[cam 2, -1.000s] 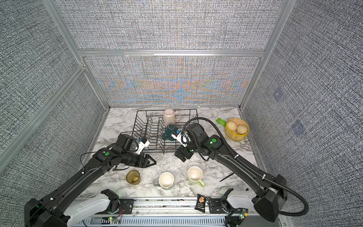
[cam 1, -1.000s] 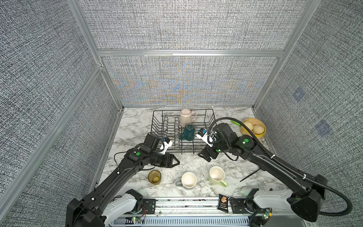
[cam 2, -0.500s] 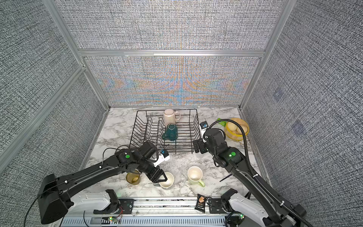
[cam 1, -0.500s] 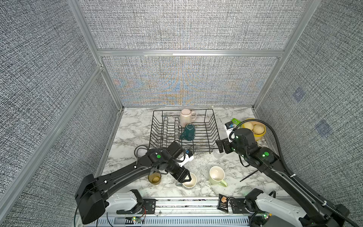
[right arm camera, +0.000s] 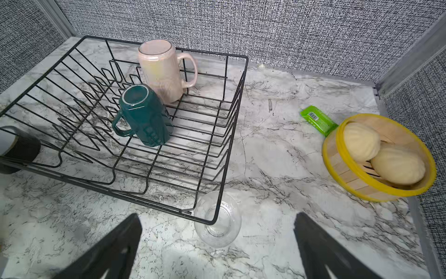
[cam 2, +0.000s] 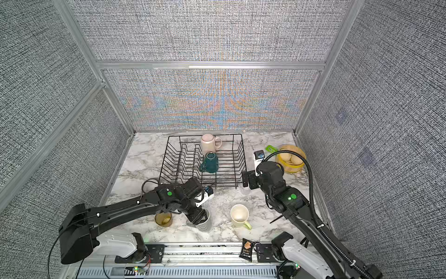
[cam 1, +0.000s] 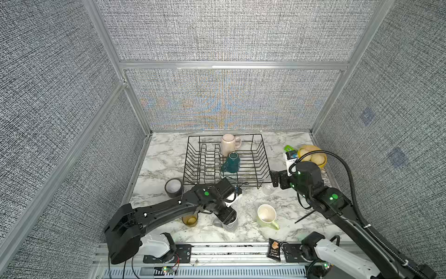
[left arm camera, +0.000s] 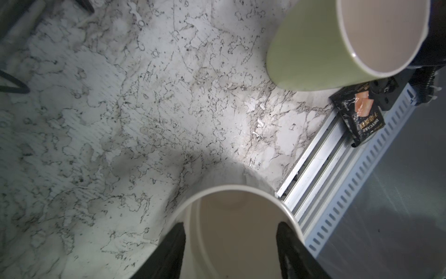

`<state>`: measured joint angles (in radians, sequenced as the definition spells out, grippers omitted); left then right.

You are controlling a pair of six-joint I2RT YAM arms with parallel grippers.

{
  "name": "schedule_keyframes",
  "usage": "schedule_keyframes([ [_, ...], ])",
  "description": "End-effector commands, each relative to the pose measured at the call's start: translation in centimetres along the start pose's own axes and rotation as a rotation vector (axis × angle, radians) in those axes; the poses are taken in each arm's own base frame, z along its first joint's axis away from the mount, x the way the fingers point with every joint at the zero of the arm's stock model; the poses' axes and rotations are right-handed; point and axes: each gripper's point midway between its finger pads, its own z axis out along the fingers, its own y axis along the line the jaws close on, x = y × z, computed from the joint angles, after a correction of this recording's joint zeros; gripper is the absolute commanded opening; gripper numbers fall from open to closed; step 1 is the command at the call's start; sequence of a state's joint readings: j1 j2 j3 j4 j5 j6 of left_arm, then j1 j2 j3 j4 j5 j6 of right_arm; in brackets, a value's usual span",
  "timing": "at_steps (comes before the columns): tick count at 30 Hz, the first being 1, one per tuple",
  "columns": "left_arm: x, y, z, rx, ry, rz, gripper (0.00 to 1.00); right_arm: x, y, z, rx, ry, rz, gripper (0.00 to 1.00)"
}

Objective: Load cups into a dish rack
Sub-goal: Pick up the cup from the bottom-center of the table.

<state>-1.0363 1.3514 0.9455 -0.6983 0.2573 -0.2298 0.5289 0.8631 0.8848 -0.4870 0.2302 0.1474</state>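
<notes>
The black wire dish rack (cam 1: 263, 154) (cam 2: 242, 154) (right arm camera: 237, 101) holds a pale pink mug (cam 1: 228, 145) (right arm camera: 161, 72) and a dark teal mug (cam 1: 231, 164) (right arm camera: 144, 116). On the marble in front stand an amber tumbler (cam 1: 190, 220), a grey mug (cam 1: 230, 225) (left arm camera: 241, 229) and a pale green mug (cam 1: 266, 215) (left arm camera: 313, 55). My left gripper (cam 1: 228, 217) (left arm camera: 229, 227) is open, a finger at each side of the grey mug's rim. A small clear glass (cam 1: 268, 189) (right arm camera: 217, 222) stands at the rack's near right corner. My right gripper (cam 1: 275, 180) (right arm camera: 218, 216) hangs wide open over that glass.
A dark cup sits by the rack's near left corner. A yellow bowl of bread rolls (cam 1: 322, 161) (right arm camera: 337, 135) and a green packet (cam 1: 287, 147) lie at the right. A black sachet (cam 1: 274, 250) rests on the front rail.
My left gripper swung from the rack's front down onto the grey mug. My right gripper moved right from in front of the rack to the clear glass and opened wider.
</notes>
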Motion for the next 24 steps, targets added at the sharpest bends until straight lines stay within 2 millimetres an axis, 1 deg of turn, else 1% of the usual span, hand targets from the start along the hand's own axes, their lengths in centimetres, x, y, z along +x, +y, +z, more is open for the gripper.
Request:
schedule_keyframes([
  [1, -0.8, -0.2, -0.4, -0.005, -0.027, -0.002, 0.61, -0.6, -0.1, -0.2, 0.002, -0.021, 0.010, 0.99],
  [7, -1.5, -0.4, -1.9, -0.029, -0.070, -0.016, 0.57, -0.2, -0.3, -0.4, 0.007, -0.019, 0.009, 0.99],
  [9, -1.8, 0.4, -2.6, -0.078, -0.098, -0.020, 0.52, -0.1, -0.4, -0.4, 0.009, -0.022, 0.013, 0.99],
  [11, -2.2, 0.8, -3.1, -0.110, -0.126, -0.029, 0.50, -0.1, -0.3, -0.4, 0.006, -0.027, 0.011, 0.99],
  [14, -2.1, 0.4, -2.5, -0.074, -0.128, -0.021, 0.52, -0.2, -0.3, -0.7, 0.002, -0.020, -0.004, 0.99],
  [17, -1.6, 0.4, -1.5, -0.063, -0.091, -0.021, 0.60, -0.4, -0.4, -1.0, 0.005, -0.027, -0.013, 0.99],
  [19, -1.3, 1.0, -0.8, -0.083, -0.079, -0.044, 0.64, -0.6, -0.3, -1.1, -0.003, -0.030, -0.025, 0.99],
  [22, -0.7, 2.6, -0.2, -0.167, -0.054, -0.080, 0.70, -0.4, -0.3, -1.0, 0.000, -0.020, -0.035, 0.99],
  [24, -0.3, 2.7, 0.3, -0.164, -0.024, -0.081, 0.70, -0.3, -0.3, -0.9, -0.001, -0.024, -0.030, 0.99],
])
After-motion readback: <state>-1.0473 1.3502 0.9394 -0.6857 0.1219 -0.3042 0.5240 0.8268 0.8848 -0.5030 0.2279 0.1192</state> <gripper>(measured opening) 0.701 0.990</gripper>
